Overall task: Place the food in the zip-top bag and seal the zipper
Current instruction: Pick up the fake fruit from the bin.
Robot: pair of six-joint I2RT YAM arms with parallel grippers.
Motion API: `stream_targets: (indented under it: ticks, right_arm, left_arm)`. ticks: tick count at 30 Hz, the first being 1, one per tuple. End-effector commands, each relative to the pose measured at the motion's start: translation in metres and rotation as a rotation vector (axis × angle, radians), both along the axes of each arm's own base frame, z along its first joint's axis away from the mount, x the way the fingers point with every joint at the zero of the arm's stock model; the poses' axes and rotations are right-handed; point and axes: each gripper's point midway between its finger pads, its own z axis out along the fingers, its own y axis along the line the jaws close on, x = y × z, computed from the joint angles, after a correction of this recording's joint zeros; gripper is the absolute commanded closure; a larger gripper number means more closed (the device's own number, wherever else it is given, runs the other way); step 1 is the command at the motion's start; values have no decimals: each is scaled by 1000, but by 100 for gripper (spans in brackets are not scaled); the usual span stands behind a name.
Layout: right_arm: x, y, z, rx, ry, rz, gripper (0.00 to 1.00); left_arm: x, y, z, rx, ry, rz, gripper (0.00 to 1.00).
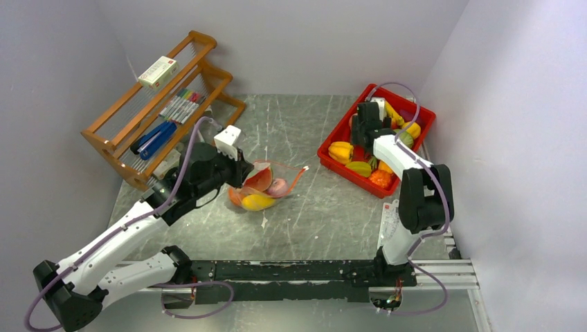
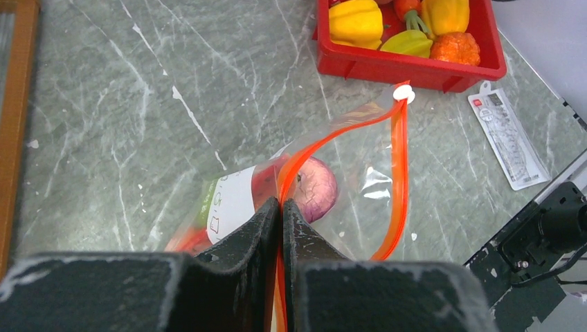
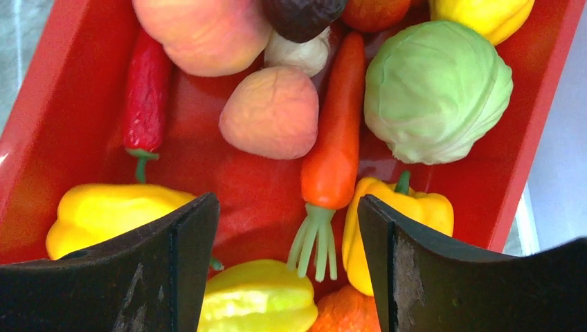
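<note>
Hovering over the red tray (image 3: 62, 90), the right gripper (image 3: 287, 207) has jaws apart; the carrot (image 3: 336, 138) lies just ahead, lengthwise between them. The left gripper (image 2: 280, 204), clamped on the zipper (image 2: 400, 173), holds the bag (image 2: 367, 159) mid-table.

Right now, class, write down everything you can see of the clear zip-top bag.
The small clear crinkly plastic zip-top bag lies on the grey marbled table. Its orange-red zipper strip runs along the mouth, whose two sides stand apart, so it is unsealed. A white slider sits at the far end. A white label patch is on one face. Inside show a purple toy onion and red, yellow and peach toy food. The left claw is shut on the mouth edge.
</note>
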Motion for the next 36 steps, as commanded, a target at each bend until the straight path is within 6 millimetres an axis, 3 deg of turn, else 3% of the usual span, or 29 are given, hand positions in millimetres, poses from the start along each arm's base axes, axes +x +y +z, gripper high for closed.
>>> stream_targets:
  ticks: [1,6,13,23,32,36]
  right_arm:
    - [27,-5,5,39,-62,-6,26]
    - [29,-14,-21,77,-37,-24,25]
    - [36,-20,-41,75,-2,-35,21]
    - [41,-23,-42,49,-6,-11,21]
    - [50,-18,-53,54,-11,22,15]
    - [54,-14,-61,65,7,40,19]
  left_arm:
    - [-3,-5,-1,-28,8,-23,93]
    - [-4,-15,-1,-33,27,-65,93]
    - [-3,-18,1,-50,18,-78,93]
    - [-5,-19,9,-72,1,-86,93]
    - [-9,-14,6,-73,15,-72,93]
    - [-10,-12,6,-75,12,-66,93]
